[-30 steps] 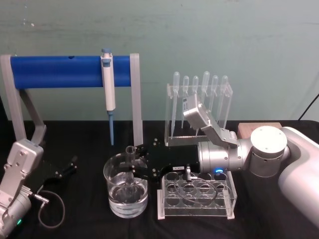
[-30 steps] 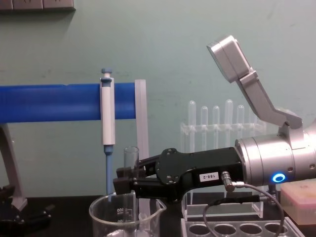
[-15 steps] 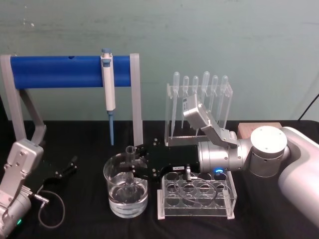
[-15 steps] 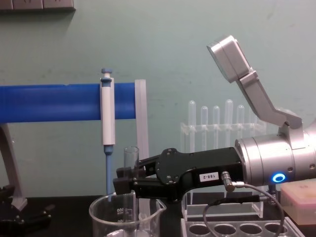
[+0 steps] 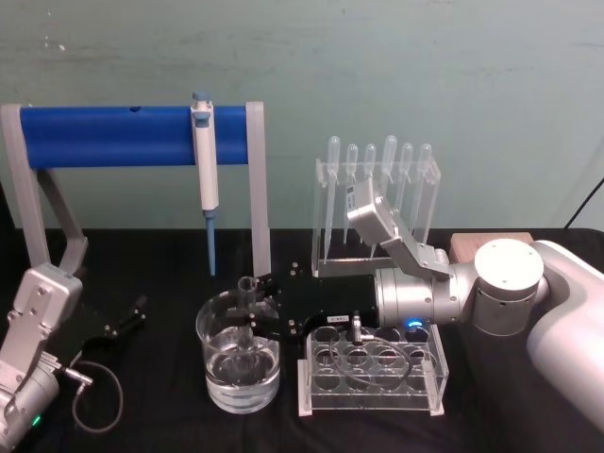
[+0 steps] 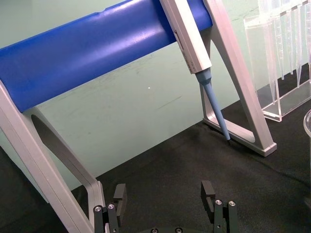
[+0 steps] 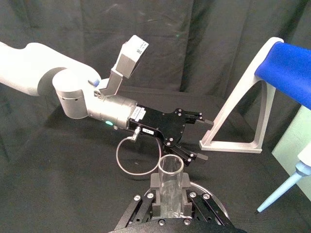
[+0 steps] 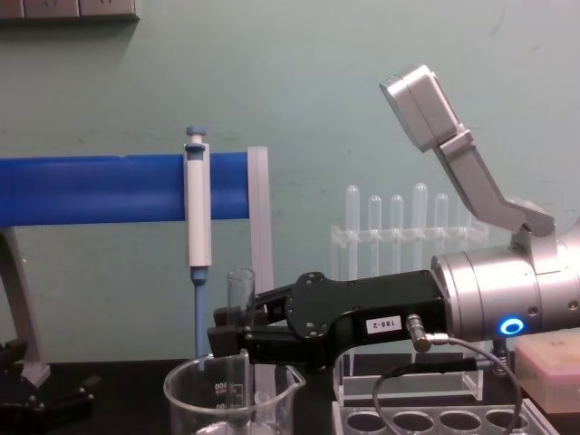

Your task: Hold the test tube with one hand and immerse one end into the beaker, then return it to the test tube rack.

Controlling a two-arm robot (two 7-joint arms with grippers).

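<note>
Right gripper point(image 8: 227, 333) clamped on upright test tube point(image 8: 240, 290), lower end submerged in beaker point(image 5: 219, 377). Left gripper point(image 6: 164, 196) parked low at left, fingers apart, empty.

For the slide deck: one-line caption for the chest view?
Right gripper holds the test tube upright, its lower end inside the beaker; left gripper parked low at left.

You're seeing a clear tube point(image 8: 240, 288), a black pincer point(image 8: 227, 331) wearing a white label point(image 8: 382, 323), and a clear beaker point(image 5: 209, 368) carrying white marks point(image 8: 220, 387). A blue ring point(image 8: 513, 325) is glowing on the silver wrist point(image 8: 480, 294). The counter point(image 5: 142, 264) is showing black, the pipettor point(image 5: 204, 175) blue and white, the bar point(image 5: 113, 137) blue, the wall point(image 5: 377, 66) green.
</note>
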